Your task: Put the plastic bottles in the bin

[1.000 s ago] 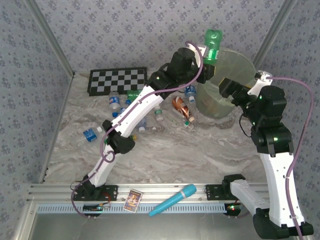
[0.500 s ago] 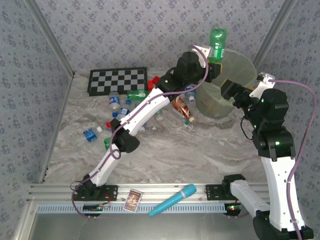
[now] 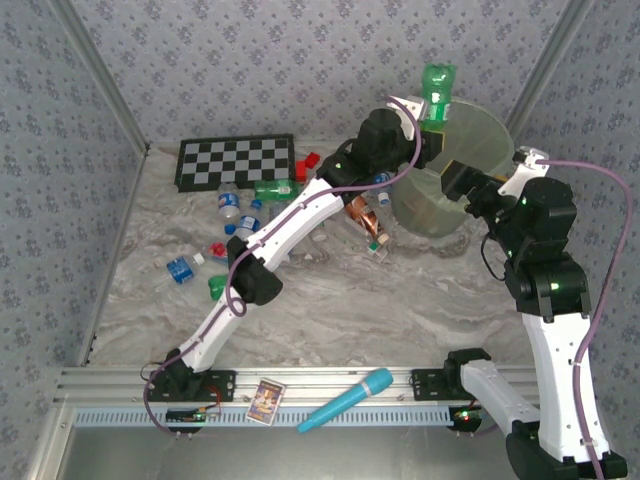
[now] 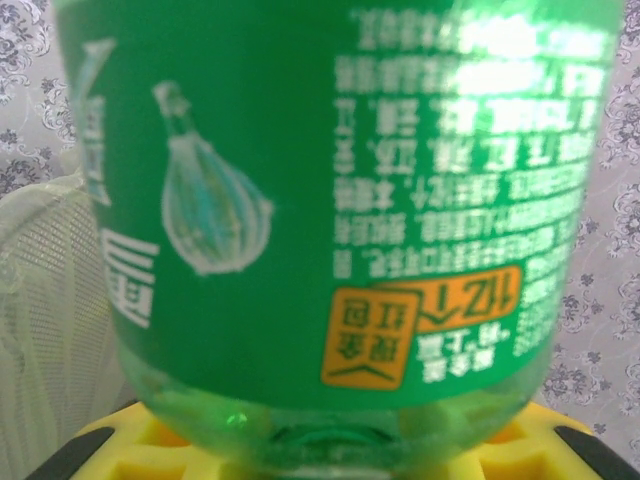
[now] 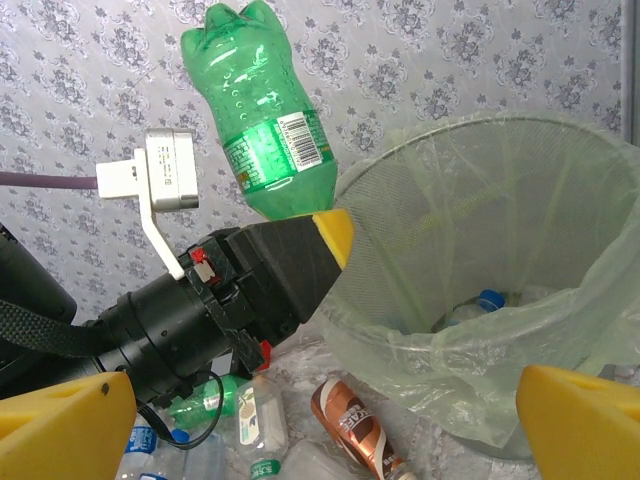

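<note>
My left gripper [image 3: 427, 122] is shut on the neck of a green plastic bottle [image 3: 436, 86], held base-up at the left rim of the bin [image 3: 440, 212]. In the left wrist view the bottle's green label [image 4: 330, 200] is close against the camera above the yellow fingers [image 4: 100, 440]. From the right wrist I see that bottle [image 5: 260, 110] beside the bin's bag-lined rim [image 5: 400, 160], and a clear blue-capped bottle [image 5: 487, 300] inside. My right gripper [image 3: 458, 177] hangs open and empty beside the bin. Several bottles lie on the table, among them a brown one [image 3: 362, 218] and a green one [image 3: 275, 187].
A checkerboard [image 3: 235, 161] and a small red block [image 3: 308, 163] sit at the back left. A turquoise microphone-shaped object [image 3: 345, 400] and a small card [image 3: 266, 398] lie on the front rail. Patterned walls close in the table on three sides.
My left arm has carried the green bottle slightly to the right, at the bin's left rim. The right arm shifted slightly and stays open.
</note>
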`<action>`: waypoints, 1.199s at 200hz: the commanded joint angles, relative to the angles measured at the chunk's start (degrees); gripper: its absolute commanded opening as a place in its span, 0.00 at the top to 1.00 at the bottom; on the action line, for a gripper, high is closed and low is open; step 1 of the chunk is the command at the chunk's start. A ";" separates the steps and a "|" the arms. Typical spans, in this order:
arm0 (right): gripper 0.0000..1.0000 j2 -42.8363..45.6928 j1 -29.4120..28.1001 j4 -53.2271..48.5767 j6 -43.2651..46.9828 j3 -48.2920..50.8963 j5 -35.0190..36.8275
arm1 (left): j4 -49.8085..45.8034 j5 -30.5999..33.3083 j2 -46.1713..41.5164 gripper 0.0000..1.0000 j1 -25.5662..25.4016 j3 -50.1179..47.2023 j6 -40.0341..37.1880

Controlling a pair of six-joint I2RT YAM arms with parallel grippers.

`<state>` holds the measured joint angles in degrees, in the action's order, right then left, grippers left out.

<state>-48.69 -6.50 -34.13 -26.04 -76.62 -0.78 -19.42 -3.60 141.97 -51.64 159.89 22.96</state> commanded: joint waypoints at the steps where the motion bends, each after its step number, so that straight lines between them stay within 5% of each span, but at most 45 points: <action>1: 0.00 0.17 0.12 0.29 1.08 0.61 0.52 | 2.37 0.08 0.61 0.69 0.18 0.42 -1.07; 31: 0.00 0.17 0.22 0.38 1.03 0.59 0.49 | 2.03 -0.05 0.59 0.67 0.40 0.42 -1.17; 58: 0.00 0.13 0.26 0.46 0.89 0.78 0.39 | 1.44 -0.45 0.33 0.17 0.48 0.51 -0.90; 74: 0.00 0.08 0.26 0.72 0.61 0.88 0.22 | 1.39 -0.61 -0.09 0.02 0.47 0.51 -0.81; 168: 0.00 -0.09 0.44 1.26 0.62 1.39 -0.14 | 0.15 -0.63 -3.37 0.01 0.48 0.59 -0.28; 240: 0.00 -0.95 0.39 3.14 0.06 1.85 -1.88 | -14.85 3.88 -10.97 0.00 2.34 0.07 -5.26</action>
<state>-49.52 -6.44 -33.80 -26.09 -75.59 -1.28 -28.34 -2.22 137.49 -50.96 159.89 20.34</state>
